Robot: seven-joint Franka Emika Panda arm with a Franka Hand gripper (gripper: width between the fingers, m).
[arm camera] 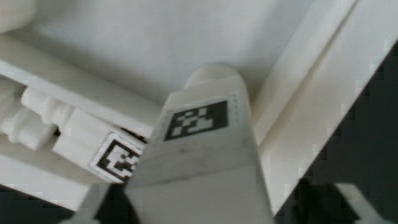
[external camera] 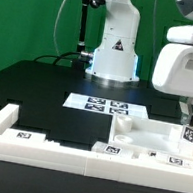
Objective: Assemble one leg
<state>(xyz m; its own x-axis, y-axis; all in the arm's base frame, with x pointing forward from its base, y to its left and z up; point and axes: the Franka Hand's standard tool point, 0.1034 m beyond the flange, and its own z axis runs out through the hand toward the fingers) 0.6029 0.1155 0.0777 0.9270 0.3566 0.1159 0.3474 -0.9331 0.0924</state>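
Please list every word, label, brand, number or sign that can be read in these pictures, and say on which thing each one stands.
No readable words, brand names or numbers in either view.
Marker board: black-and-white square tags only, patterns without letters.
Leg: square tag, pattern only.
Second white post beside it: square tag, pattern only.
White panel and front rail: small tags, too small to make out.

black table (external camera: 26,83), marker board (external camera: 105,107), white panel (external camera: 139,137)
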